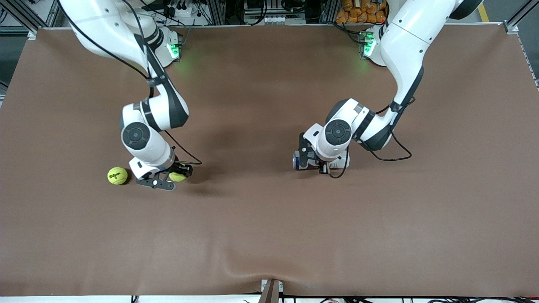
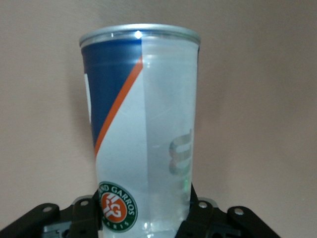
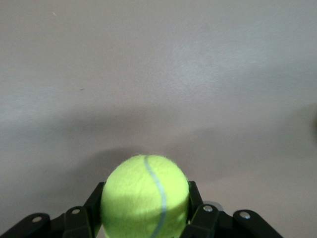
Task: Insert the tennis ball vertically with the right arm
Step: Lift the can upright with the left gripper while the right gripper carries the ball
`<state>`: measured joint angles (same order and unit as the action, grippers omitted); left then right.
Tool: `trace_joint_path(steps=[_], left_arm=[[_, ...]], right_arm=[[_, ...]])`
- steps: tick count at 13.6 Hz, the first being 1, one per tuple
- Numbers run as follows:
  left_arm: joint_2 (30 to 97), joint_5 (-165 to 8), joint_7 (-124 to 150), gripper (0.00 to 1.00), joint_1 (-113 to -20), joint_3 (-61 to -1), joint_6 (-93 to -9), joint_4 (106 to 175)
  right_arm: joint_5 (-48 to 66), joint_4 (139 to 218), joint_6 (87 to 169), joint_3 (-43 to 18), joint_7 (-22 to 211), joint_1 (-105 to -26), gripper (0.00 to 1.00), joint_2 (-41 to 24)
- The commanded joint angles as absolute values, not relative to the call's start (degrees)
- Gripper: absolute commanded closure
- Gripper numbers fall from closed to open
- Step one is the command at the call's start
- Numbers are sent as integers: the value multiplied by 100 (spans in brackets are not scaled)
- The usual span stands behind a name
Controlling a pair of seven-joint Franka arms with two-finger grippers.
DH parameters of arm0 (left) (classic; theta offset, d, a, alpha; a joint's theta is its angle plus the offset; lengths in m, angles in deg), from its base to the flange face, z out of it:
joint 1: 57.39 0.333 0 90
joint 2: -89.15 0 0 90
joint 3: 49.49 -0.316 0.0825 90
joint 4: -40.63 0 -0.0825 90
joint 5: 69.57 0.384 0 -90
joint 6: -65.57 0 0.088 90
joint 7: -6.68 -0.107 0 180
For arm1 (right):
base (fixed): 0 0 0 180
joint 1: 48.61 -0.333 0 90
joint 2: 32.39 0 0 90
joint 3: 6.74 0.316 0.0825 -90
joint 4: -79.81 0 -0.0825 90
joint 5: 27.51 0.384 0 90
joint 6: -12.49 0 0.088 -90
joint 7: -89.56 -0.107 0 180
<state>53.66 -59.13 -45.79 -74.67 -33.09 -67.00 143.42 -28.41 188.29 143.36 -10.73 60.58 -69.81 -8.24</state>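
Tennis ball [image 3: 144, 196] number one of two is sitting clamped in my right end effector [image 1: 177, 176], low over the brown surface [image 1: 269, 219]; the second ball [image 1: 117, 175] is lying loose just beside it. My left end effector [image 1: 311, 162] is part open around one ball can [image 2: 143, 129], lying sideways on the surface.

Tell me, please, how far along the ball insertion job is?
Done: the right gripper is shut on a tennis ball, and the left gripper is part open around the ball can lying on the table. Left: stand the can upright and drop the ball in. A second ball waits nearby.
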Motion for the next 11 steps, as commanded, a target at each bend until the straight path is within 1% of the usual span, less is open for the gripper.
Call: trace_joint_path(steps=[1,3,4,11], left_arm=[[5672,-5928,-4675,41,-7382,-3253,-6653,14286],[5655,-6261,-4763,41,-7277,-3130,-6662,14110],[5655,-6454,-4833,41,-7251,-3103,-6662,14048],[5497,-8255,-6553,41,-6996,-3112,-6811,13416]], right_arm=[[-2865,18188,13119,-1105,5924,-6980,100,-1147],[-2865,17476,12284,-1105,5767,-6936,100,-1121],[-2874,17203,12019,-1105,5679,-6936,100,-1112],[-2962,15831,10523,-1114,5449,-6936,100,-1129]])
